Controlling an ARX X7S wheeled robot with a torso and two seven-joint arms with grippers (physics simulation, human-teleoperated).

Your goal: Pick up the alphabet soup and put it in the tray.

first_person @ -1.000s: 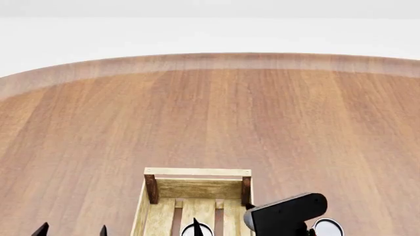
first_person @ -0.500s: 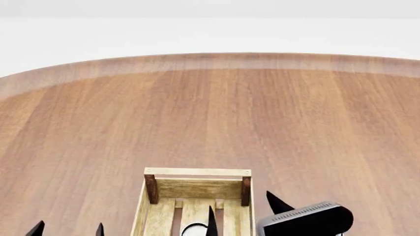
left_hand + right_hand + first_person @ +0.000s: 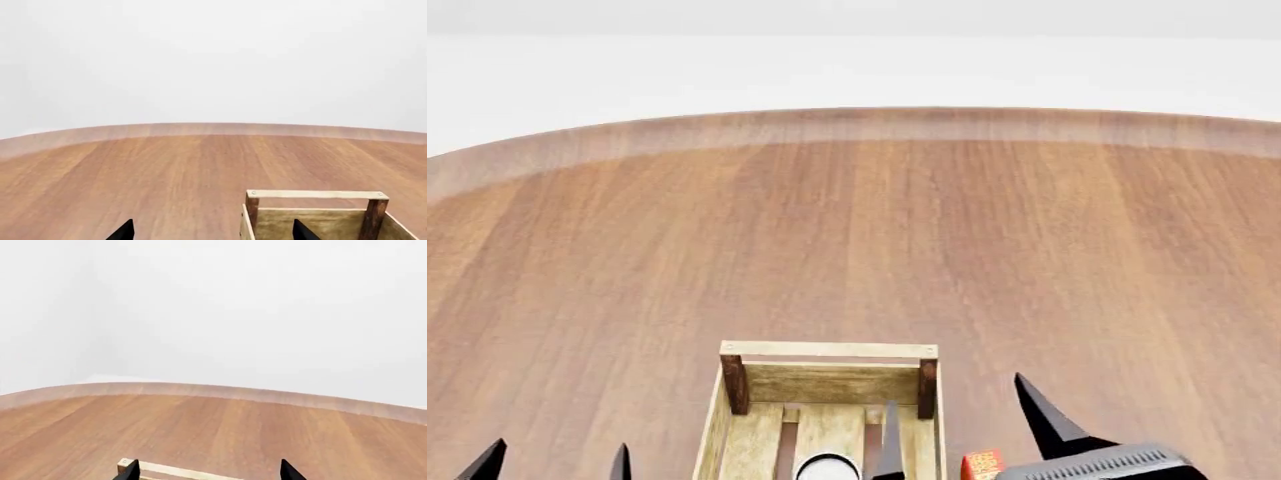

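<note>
The tray (image 3: 827,351), a light-wood slatted crate with dark corner posts, sits at the near middle of the round table. A white round top with a silver rim (image 3: 827,467), the alphabet soup, shows inside it at the picture's lower edge; its label is hidden. My right gripper (image 3: 954,391) is open, its fingers spanning the tray's right wall, and holds nothing. My left gripper (image 3: 559,446) is open to the left of the tray. The left wrist view has the left gripper (image 3: 212,226) beside the tray's end rail (image 3: 313,194). The right wrist view shows the right gripper (image 3: 209,466) above a tray rail (image 3: 180,471).
A red can's corner (image 3: 982,465) peeks out right of the tray, beside my right gripper's camera housing (image 3: 1101,466). The wooden table (image 3: 854,230) stretches far ahead to a curved edge, with a white floor beyond.
My right gripper has swung up and to the right, off the white-topped can, which stays in the tray. The red can's corner has come into sight. The left gripper has barely shifted.
</note>
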